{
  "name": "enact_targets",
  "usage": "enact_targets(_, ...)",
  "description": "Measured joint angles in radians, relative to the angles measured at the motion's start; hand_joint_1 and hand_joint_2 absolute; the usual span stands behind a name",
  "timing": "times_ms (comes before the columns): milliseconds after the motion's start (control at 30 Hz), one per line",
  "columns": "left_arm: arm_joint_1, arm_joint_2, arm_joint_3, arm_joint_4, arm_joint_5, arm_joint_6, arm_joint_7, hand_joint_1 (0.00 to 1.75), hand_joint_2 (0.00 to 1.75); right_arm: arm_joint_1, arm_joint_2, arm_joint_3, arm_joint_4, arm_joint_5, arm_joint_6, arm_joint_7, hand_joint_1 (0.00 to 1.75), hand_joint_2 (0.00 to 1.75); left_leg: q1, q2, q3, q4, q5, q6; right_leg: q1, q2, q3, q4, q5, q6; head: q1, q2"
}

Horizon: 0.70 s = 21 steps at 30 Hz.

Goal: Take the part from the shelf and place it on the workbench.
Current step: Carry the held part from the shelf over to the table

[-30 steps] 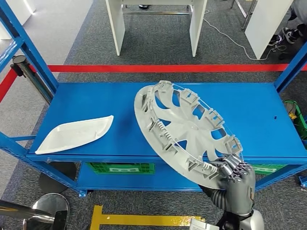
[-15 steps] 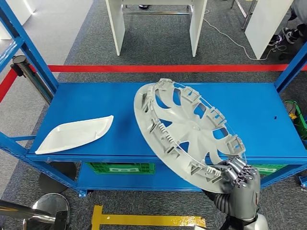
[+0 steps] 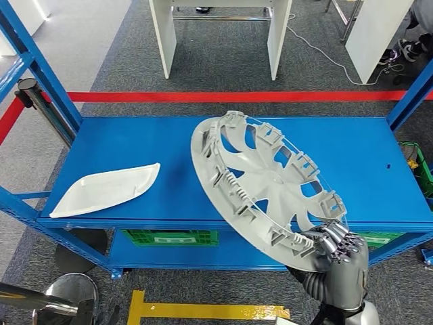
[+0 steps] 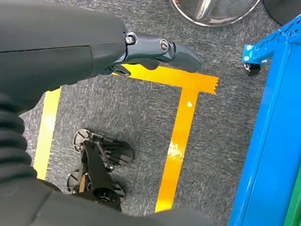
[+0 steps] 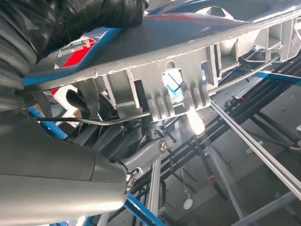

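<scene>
Evidently to lift it off the blue shelf (image 3: pixel 128 145), the right hand (image 3: pixel 338 254) grips the tilted wheel cover (image 3: pixel 263 183) by its lower-right rim, while the left hand (image 4: pixel 156 49) hangs empty.

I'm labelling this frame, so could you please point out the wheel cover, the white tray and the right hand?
wheel cover (image 3: pixel 265 184), head view, on its central hub.
white tray (image 3: pixel 105 189), head view, on its middle.
right hand (image 3: pixel 339 254), head view, on the hand's middle.

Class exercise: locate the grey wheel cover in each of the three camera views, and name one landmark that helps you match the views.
Head view: wheel cover tilted at centre-right over the blue shelf, rim held by the right hand.
Left wrist view: not in it.
Right wrist view: ribbed rim across the upper half.
Shared landmark: blue shelf.
</scene>
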Motion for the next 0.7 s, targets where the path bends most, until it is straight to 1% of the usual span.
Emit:
enact_targets(233,0.0,0.0,0.01,0.0,-0.002,-0.002,0.003,0.0,0.0,-0.003,-0.007,0.0,-0.005,-0.004,0.0,0.01,1.75,1.75,-0.002,0.0,-0.002,0.005,-0.002,0.003,-0.001,0.0,0.0,-0.001,0.001,0.002,0.0,0.0)
enact_targets(400,0.0,0.0,0.01,0.0,-0.008,-0.002,0.003,0.0,0.0,-0.003,-0.008,0.0,-0.008,-0.004,0.0,0.014,1.75,1.75,-0.005,0.0,-0.007,0.011,-0.003,0.011,-0.004,0.0,0.0,-0.002,0.004,0.013,0.0,0.0)
enact_targets(467,0.0,-0.001,0.01,0.0,-0.009,-0.002,0.002,0.0,0.0,-0.003,-0.009,0.0,-0.014,-0.004,0.0,0.017,1.75,1.75,-0.001,0.001,-0.004,0.002,0.003,0.02,-0.004,0.0,-0.004,0.0,0.0,0.019,0.0,0.0)
enact_targets(500,0.0,-0.002,0.01,-0.001,-0.009,-0.002,0.002,0.0,0.0,-0.004,-0.011,0.001,-0.017,-0.004,0.0,0.017,1.75,1.75,0.002,0.002,-0.002,-0.004,0.006,0.024,-0.003,-0.001,-0.014,0.018,-0.013,0.022,0.002,0.0)
enact_targets(533,0.0,-0.002,0.01,-0.001,-0.01,-0.002,0.002,0.0,0.0,-0.005,-0.013,0.001,-0.02,-0.004,0.0,0.018,1.75,1.75,0.005,0.004,0.0,-0.009,0.01,0.028,-0.003,-0.002,-0.033,0.055,-0.033,0.024,0.004,0.0)
enact_targets(567,0.0,-0.003,0.01,-0.001,-0.01,-0.002,0.002,0.0,0.0,-0.005,-0.015,0.002,-0.021,-0.004,0.0,0.018,1.75,1.75,0.006,0.005,0.001,-0.011,0.01,0.03,-0.004,-0.002,-0.064,0.114,-0.06,0.026,0.005,0.0)
enact_targets(600,0.0,-0.003,0.011,-0.002,-0.01,-0.002,0.002,0.0,0.0,-0.005,-0.017,0.002,-0.022,-0.004,0.0,0.018,1.75,1.75,0.006,0.005,0.001,-0.011,0.01,0.032,-0.004,-0.003,-0.101,0.185,-0.088,0.027,0.007,0.0)
enact_targets(633,0.0,-0.004,0.011,-0.002,-0.01,-0.002,0.002,0.0,0.0,-0.005,-0.019,0.003,-0.023,-0.004,0.0,0.019,1.75,1.75,0.006,0.005,0.001,-0.011,0.009,0.032,-0.005,-0.003,-0.135,0.244,-0.104,0.029,0.007,0.0)
enact_targets(667,0.0,-0.004,0.011,-0.002,-0.01,-0.002,0.002,0.0,0.0,-0.004,-0.021,0.003,-0.023,-0.004,0.0,0.02,1.75,1.75,0.006,0.005,0.003,-0.011,0.007,0.031,-0.005,-0.003,-0.158,0.279,-0.103,0.03,0.007,0.0)
enact_targets(700,0.001,-0.005,0.011,-0.002,-0.01,-0.002,0.002,0.0,0.0,-0.003,-0.023,0.003,-0.023,-0.004,0.0,0.021,1.75,1.75,0.007,0.004,0.006,-0.01,0.005,0.03,-0.005,-0.003,-0.163,0.276,-0.084,0.031,0.007,0.0)
